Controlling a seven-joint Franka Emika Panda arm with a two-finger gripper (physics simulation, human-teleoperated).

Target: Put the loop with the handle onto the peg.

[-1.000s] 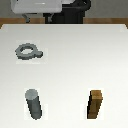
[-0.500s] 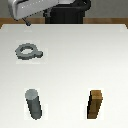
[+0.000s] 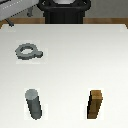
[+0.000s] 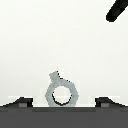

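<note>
The loop with the handle (image 3: 26, 51) is a small grey ring lying flat on the white table at the exterior view's left, its stubby handle pointing to the exterior view's right. In the wrist view the loop (image 4: 61, 92) lies between my two fingertips and apart from both. The peg (image 3: 34, 104), an upright grey cylinder, stands near the front, well away from the loop. My gripper (image 4: 64, 102) is open and empty, its jaws wide apart. In the exterior view only part of the arm (image 3: 16, 10) shows, at the top left, beyond the loop.
A brown wooden block (image 3: 96, 104) stands upright at the exterior view's front right, level with the peg. The black robot base (image 3: 65, 11) is at the back edge of the table (image 3: 75, 60). A dark elongated shape (image 4: 118, 10) shows far off in the wrist view.
The arm has moved toward the exterior view's left, to the back left corner beyond the loop. The loop, peg and block have not moved.
</note>
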